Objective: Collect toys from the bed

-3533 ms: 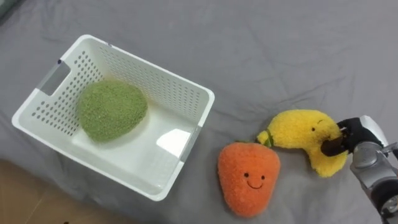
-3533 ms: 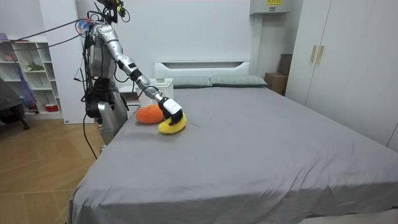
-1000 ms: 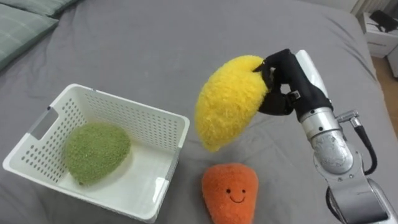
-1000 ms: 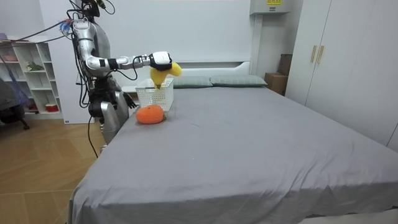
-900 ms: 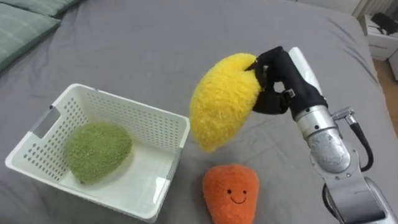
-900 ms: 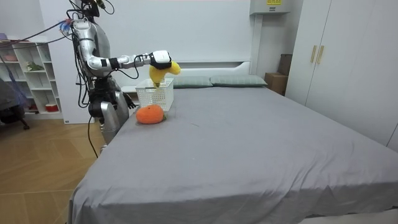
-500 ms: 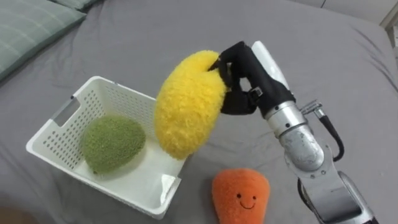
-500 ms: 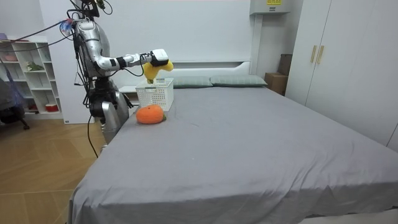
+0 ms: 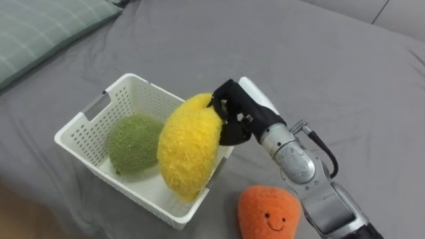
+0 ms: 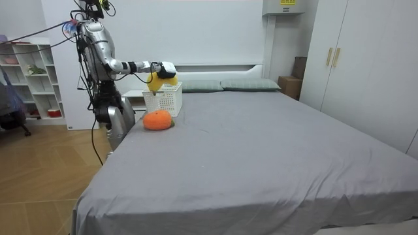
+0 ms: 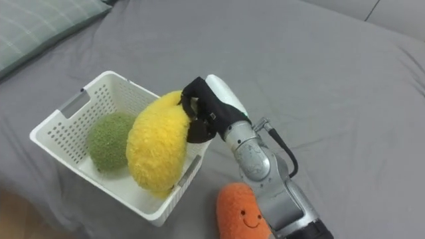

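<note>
One of three toys is collected. On the grey bed (image 9: 332, 73) sits the white basket (image 9: 85, 125); over its right side hangs the yellow plush (image 9: 189, 149), not yet released. Inside lies the green plush (image 9: 131, 143); the orange plush (image 9: 269, 212) lies on the bed beside the basket. The right hand (image 9: 232, 118) has its fingers clamped on the yellow plush.

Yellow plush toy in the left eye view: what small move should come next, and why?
Probably lower it into the white basket: the right robot hand grips the yellow plush toy above the basket's near-right side, with free floor beside the green plush toy.
</note>
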